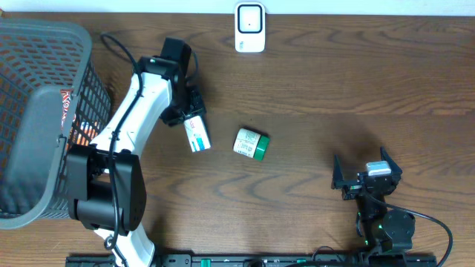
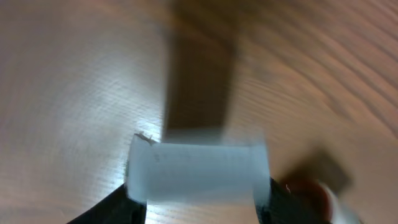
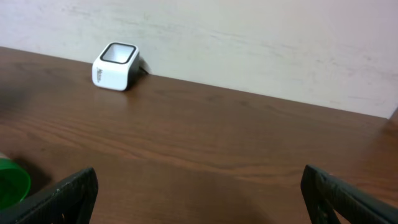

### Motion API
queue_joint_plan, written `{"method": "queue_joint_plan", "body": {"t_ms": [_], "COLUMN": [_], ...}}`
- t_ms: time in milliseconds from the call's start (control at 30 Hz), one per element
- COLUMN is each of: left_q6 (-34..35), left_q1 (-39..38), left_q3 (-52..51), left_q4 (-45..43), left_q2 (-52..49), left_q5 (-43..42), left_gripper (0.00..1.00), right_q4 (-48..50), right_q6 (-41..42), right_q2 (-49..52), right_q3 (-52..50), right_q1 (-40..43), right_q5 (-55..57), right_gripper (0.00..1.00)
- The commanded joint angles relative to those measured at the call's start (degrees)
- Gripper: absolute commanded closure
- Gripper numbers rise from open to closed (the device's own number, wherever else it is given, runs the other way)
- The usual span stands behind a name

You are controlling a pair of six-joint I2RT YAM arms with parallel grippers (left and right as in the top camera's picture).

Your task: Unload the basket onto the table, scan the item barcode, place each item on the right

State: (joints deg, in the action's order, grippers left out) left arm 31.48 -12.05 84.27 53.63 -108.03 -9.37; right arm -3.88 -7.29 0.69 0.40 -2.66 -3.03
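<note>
A small white box [image 1: 197, 135] with blue and red print sits between the fingers of my left gripper [image 1: 191, 117], left of the table's middle. In the blurred left wrist view the white box [image 2: 198, 171] fills the gap of my left gripper [image 2: 199, 208] and touches both black fingers, low over the wood. The white barcode scanner [image 1: 250, 27] stands at the far edge, seen too in the right wrist view as the scanner [image 3: 115, 65] by the wall. My right gripper [image 1: 367, 178] rests open and empty at the near right; the same gripper [image 3: 199, 199] shows only bare wood between its fingers.
A white canister with a green cap [image 1: 251, 144] lies on its side mid-table, its green cap [image 3: 12, 183] at the left edge of the right wrist view. A grey mesh basket [image 1: 37, 111] holding packaged items stands at the far left.
</note>
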Motion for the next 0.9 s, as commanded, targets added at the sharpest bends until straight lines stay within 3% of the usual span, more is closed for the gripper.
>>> {"method": "queue_joint_plan", "body": {"t_ms": [0, 100, 233, 433, 567, 700, 867], "left_q6": [32.0, 41.6, 41.4, 29.1, 11.4, -0.8, -4.3], "left_q1": [-2.7, -4.7, -5.6, -5.4, -3.7, -0.9, 9.4], "left_q3": [-6.3, -8.7, -8.6, -8.5, -5.9, -2.1, 3.5], "left_q4": [-5.0, -8.5, -12.8, -15.4, -16.2, -15.8, -11.9], "left_q2": [-0.4, -0.4, 0.5, 8.2, 18.3, 28.3, 36.3], "left_q5": [6.4, 6.4, 6.4, 10.2, 10.5, 10.5, 10.5], "left_gripper": [0.35, 0.23, 0.07, 0.02, 0.02, 0.02, 0.02], "right_q4": [-0.2, -0.2, -0.2, -0.2, -0.2, -0.2, -0.2], "right_q6": [0.8, 0.8, 0.8, 0.8, 0.8, 0.8, 0.8], "right_q2": [-0.3, -0.3, -0.3, -0.3, -0.3, -0.3, -0.3], "right_q3": [-0.1, -0.1, -0.1, -0.1, -0.1, -0.1, -0.1], "right_q1": [-0.6, -0.6, -0.6, -0.6, -0.6, -0.6, -0.6], "right_q5": [-0.1, -0.1, 0.0, -0.1, -0.1, 0.0, -0.1], "right_gripper": [0.01, 0.01, 0.01, 0.01, 0.01, 0.01, 0.01]}}
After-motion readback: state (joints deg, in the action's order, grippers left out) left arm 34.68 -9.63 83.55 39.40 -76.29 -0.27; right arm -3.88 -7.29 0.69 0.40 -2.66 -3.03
